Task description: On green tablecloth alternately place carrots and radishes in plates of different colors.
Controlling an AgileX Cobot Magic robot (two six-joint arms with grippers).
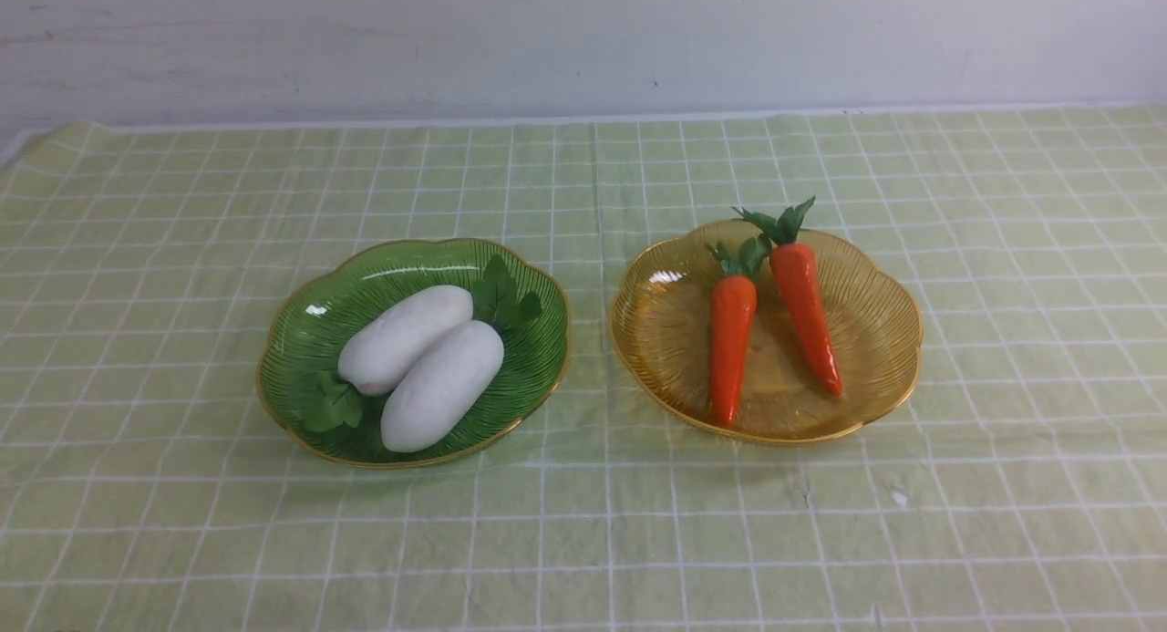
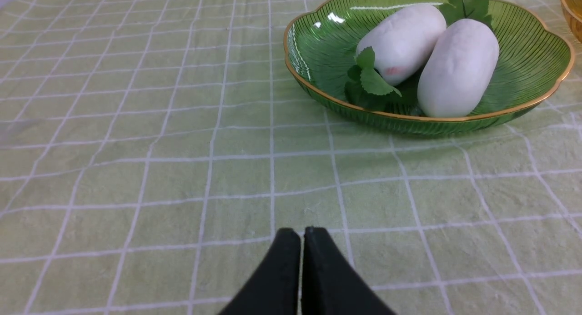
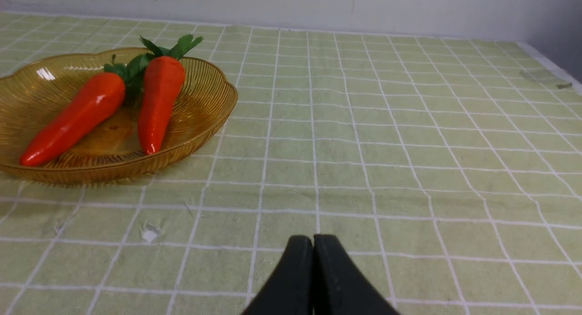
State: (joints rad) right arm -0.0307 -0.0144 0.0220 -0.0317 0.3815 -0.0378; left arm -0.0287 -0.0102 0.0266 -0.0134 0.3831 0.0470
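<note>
Two white radishes (image 1: 406, 337) (image 1: 442, 385) lie side by side in the green plate (image 1: 301, 326) at centre left of the green tablecloth (image 1: 583, 523). In the amber plate (image 1: 875, 331) at centre right lie two orange carrots (image 1: 731, 345) (image 1: 805, 304), tips toward me. In the left wrist view my left gripper (image 2: 302, 231) is shut and empty above bare cloth, short of the green plate (image 2: 318, 47) and its radishes (image 2: 402, 42) (image 2: 459, 67). My right gripper (image 3: 313, 237) is likewise shut and empty over cloth, apart from the amber plate (image 3: 209, 101) and carrots (image 3: 75, 117) (image 3: 157, 101). Neither arm shows in the front view.
A pale wall (image 1: 583, 39) stands behind the table's far edge. The cloth's right edge (image 3: 550, 67) shows in the right wrist view. Small marks (image 3: 149, 233) dot the cloth near the amber plate.
</note>
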